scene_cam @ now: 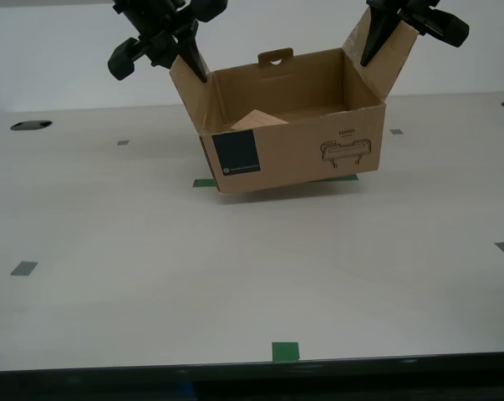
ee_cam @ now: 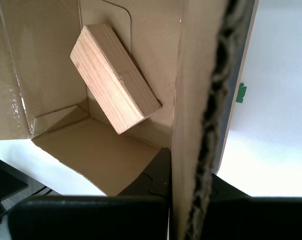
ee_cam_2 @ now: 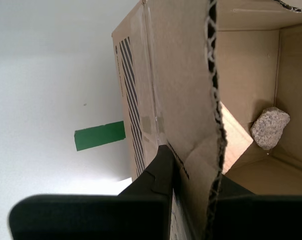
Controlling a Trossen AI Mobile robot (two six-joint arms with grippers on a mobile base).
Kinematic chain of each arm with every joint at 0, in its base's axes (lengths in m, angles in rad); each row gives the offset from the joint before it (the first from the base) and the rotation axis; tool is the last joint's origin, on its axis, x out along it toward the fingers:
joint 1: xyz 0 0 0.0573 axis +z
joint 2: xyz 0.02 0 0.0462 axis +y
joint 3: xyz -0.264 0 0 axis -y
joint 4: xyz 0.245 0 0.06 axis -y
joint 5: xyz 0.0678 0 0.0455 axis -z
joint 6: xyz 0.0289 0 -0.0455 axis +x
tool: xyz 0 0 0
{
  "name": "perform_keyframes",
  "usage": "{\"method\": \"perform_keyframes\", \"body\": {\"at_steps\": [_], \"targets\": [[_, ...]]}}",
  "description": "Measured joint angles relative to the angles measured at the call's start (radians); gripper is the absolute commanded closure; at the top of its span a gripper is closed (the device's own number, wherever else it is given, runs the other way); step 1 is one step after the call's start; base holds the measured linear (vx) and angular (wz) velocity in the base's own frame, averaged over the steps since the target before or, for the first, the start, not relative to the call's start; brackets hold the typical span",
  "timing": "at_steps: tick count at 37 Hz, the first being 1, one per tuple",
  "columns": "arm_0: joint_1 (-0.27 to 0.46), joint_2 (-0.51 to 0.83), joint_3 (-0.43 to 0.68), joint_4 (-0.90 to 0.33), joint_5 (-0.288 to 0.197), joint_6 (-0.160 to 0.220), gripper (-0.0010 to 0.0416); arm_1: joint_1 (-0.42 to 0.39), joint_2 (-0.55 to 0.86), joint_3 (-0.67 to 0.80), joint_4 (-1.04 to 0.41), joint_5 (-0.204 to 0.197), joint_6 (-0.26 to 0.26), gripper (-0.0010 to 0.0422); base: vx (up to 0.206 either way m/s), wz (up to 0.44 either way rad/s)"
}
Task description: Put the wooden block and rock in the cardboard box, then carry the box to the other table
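The cardboard box [scene_cam: 302, 154] hangs tilted just above the tabletop, and a black arm grips each raised side flap, one [scene_cam: 155, 33] at the exterior view's left and one [scene_cam: 402, 21] at its right. My first gripper [ee_cam: 191, 185] is shut on a flap edge. Beside that flap, inside the box, the wooden block [ee_cam: 113, 77] leans against a wall. Its top corner [scene_cam: 260, 121] peeks over the front wall. My second gripper [ee_cam_2: 191, 172] is shut on the other flap, and the rock [ee_cam_2: 269, 127] lies in a bottom corner. The other table is out of view.
Under the box is a smooth white tabletop [scene_cam: 235, 276] with grey tape squares [scene_cam: 23, 268] and green tape marks [scene_cam: 285, 351], one [scene_cam: 204, 183] right below the box. The table's front edge runs along the exterior view's bottom. A dark hole [scene_cam: 30, 125] sits far at the exterior view's left.
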Motion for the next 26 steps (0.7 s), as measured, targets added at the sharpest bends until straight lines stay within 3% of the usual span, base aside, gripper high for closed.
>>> {"method": "perform_keyframes", "body": {"at_steps": [26], "targets": [[0.002,0.0,0.0,-0.007,0.0,0.002,0.0406,-0.004,0.0,0.0,0.003,0.0,-0.016,0.0413,-0.024,-0.005]]}}
